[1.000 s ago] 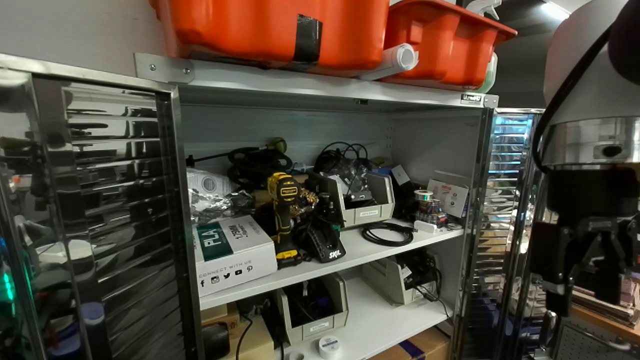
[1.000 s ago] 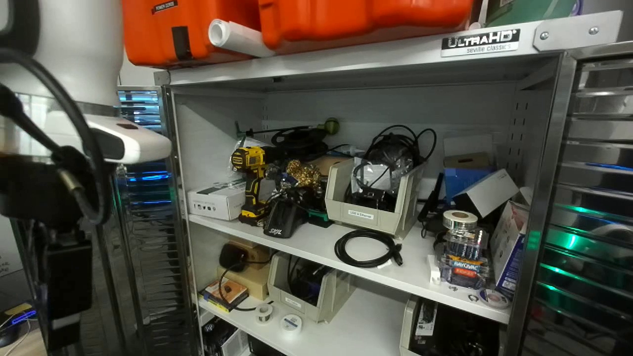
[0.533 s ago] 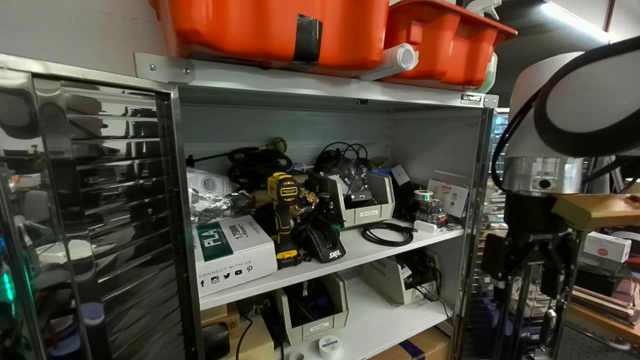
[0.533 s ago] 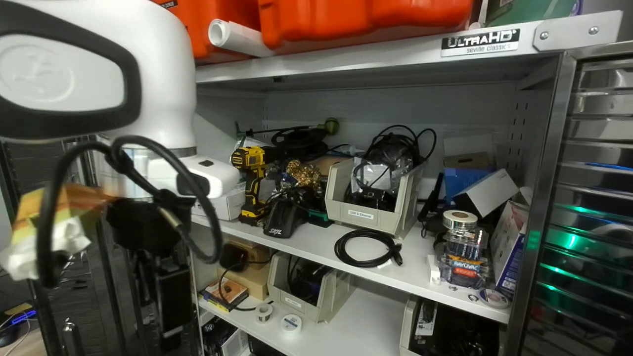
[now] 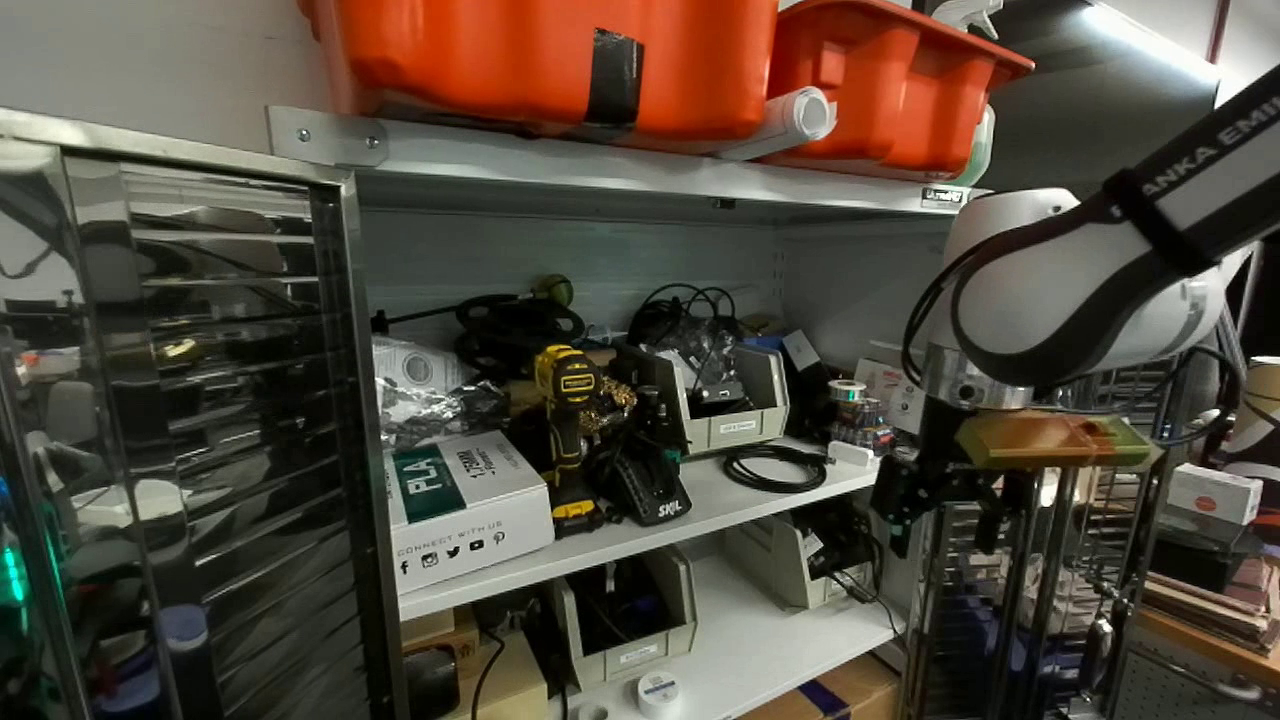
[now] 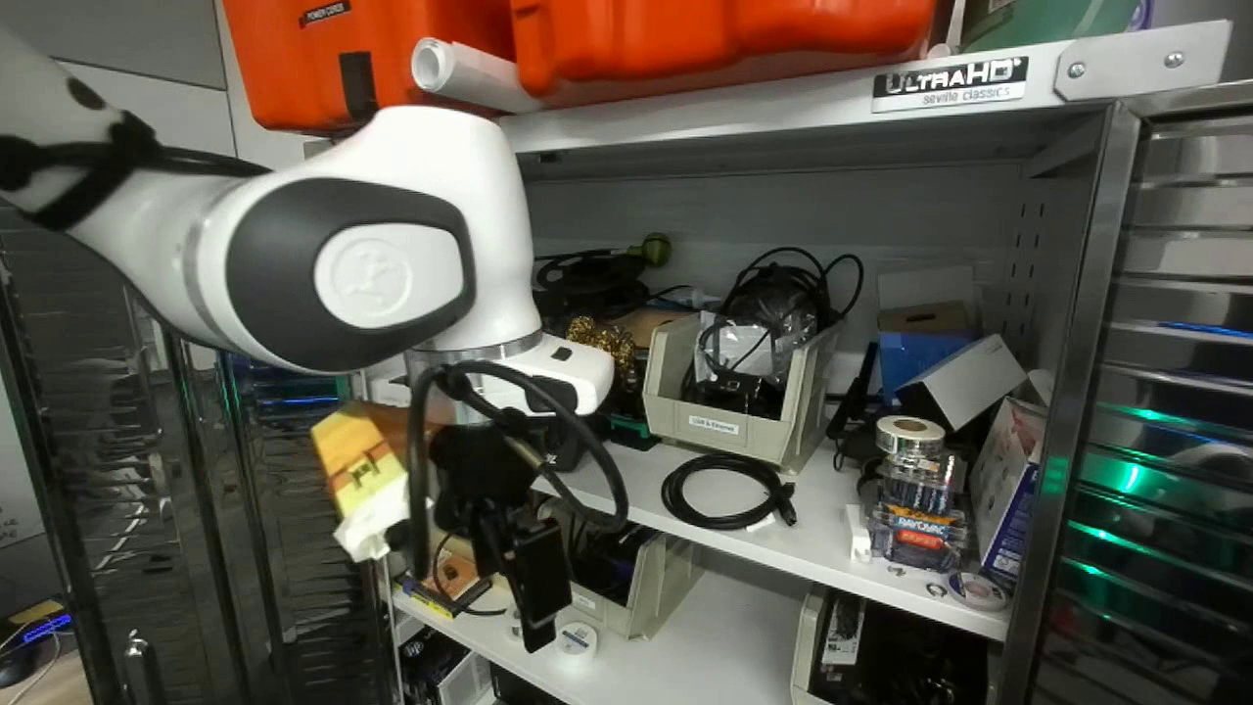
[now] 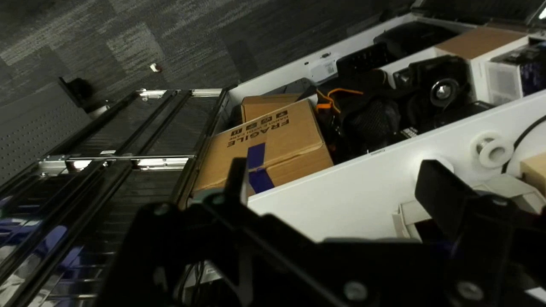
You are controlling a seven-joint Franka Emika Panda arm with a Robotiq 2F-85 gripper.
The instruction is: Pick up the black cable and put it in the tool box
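Note:
The black cable [image 5: 772, 487] is a loose flat coil on the upper white shelf near its front edge; it also shows in an exterior view [image 6: 675, 497]. The tool box appears to be the light-grey bin [image 5: 738, 428] behind the cable, filled with black cords and plastic bags; it also shows in an exterior view [image 6: 697, 423]. My gripper [image 5: 943, 540] hangs in front of the cabinet, apart from the cable, pointing down. In the wrist view the gripper's [image 7: 332, 168] fingers are wide apart with nothing between them. Cable and tool box are out of the wrist view.
A yellow-black drill [image 5: 570, 385], a SKIL charger [image 5: 650, 490] and a PLA box [image 5: 475, 505] stand on the upper shelf. Batteries [image 6: 918, 534] lie beyond the cable. Metal doors [image 5: 1040, 600] flank the cabinet. Orange tubs [image 5: 560, 60] sit on top.
The arm has swung in toward the cabinet: leftward in an exterior view, rightward in another. The gripper has come nearer the shelf. The cable and tool box have not moved.

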